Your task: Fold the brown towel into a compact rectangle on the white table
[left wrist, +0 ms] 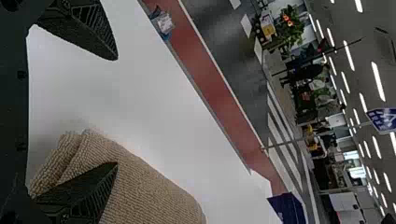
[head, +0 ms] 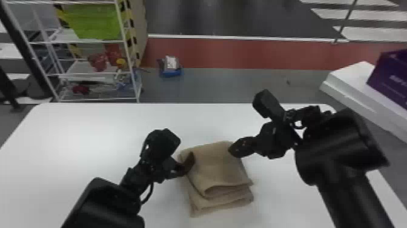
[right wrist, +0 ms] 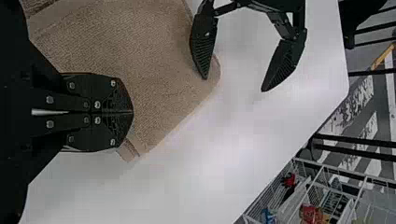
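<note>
In the head view my left gripper is at the left edge of the folded brown towel, and my right gripper is over its far right corner. Several layers of the towel show at the near side, the upper one curling slightly. In the left wrist view my left gripper stands open, one finger over the towel and the other over bare table. In the right wrist view my right gripper is shut above the towel near a corner; whether cloth is pinched, I cannot tell.
The white table extends around the towel. Beyond its far left edge stands a white wire rack with a green bin. A purple box rests on a white surface at the right.
</note>
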